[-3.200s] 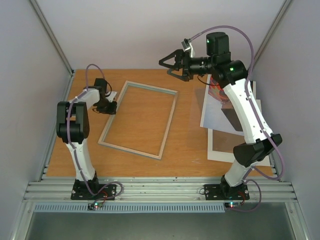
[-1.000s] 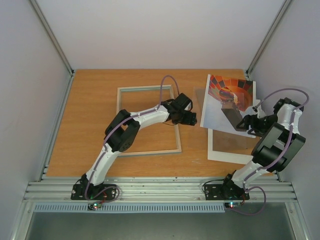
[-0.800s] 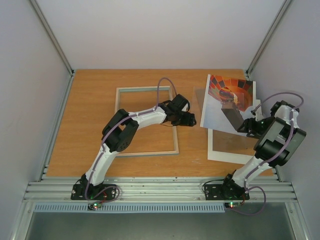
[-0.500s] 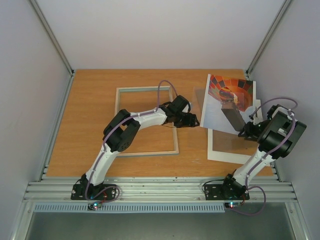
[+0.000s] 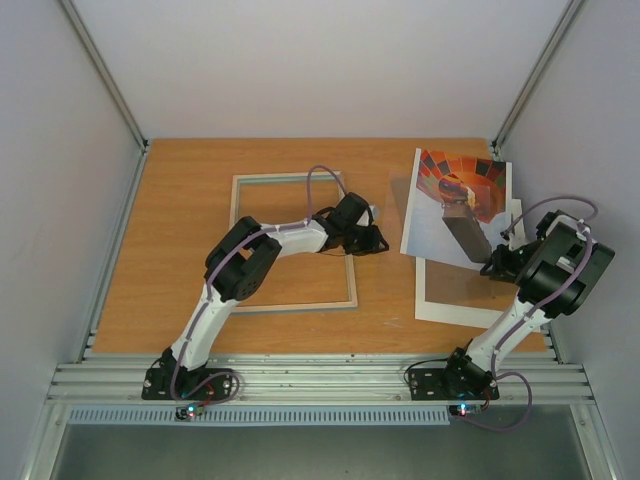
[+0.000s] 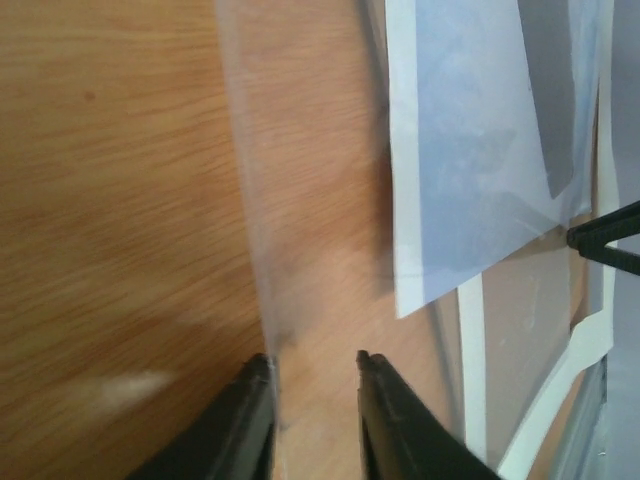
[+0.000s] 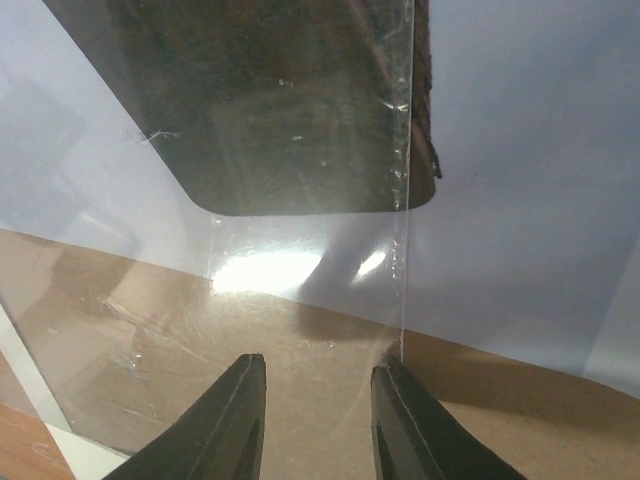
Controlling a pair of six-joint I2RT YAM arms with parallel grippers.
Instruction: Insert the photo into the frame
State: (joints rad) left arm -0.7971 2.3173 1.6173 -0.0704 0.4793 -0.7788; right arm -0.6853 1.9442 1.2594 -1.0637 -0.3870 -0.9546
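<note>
Left wrist view has the left hand with its two fingers drawn close but a gap showing between them, set over the near edge of a clear pane. Whether they have caught that edge I cannot tell, as the pane lies flat and thin. The right hand looks the same at the pane's opposite edge: fingers narrowed, a gap between them, and no grasp that I can confirm. Outward from the hands, the pane covers the photo, which lies on a white mat at the right of the desk. It is not yet in the frame, which rests just beside the left hand. The step in hand seems to be getting the pane off the photo. To do it well, both hands should close evenly, make sure of the edge before rising, lift level and together so the pane does not bow, and go slowly so the photo is not dragged along underneath.
</note>
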